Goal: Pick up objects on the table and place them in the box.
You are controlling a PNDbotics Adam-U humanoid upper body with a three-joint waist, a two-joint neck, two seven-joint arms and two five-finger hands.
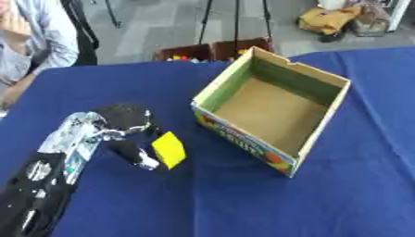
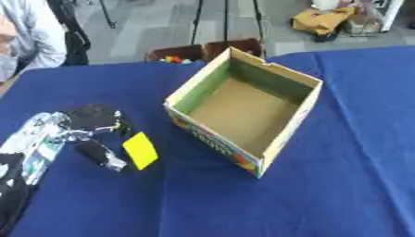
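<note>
An open cardboard box (image 1: 317, 131) with a green inner wall and a printed front stands on the blue table (image 1: 243, 203), and nothing shows inside it. To its left, my left hand (image 1: 123, 121) comes in from the lower left and is part open, with a yellow block (image 1: 169, 149) just past its fingertips. The block is tilted and sits just short of the box's near left corner. My right hand shows in neither view.
A dark bin (image 1: 212, 50) holding colourful items stands on the floor behind the table's far edge. A person sits at the far left (image 1: 28, 37), off the table. Bare blue cloth lies in front of and to the right of the box.
</note>
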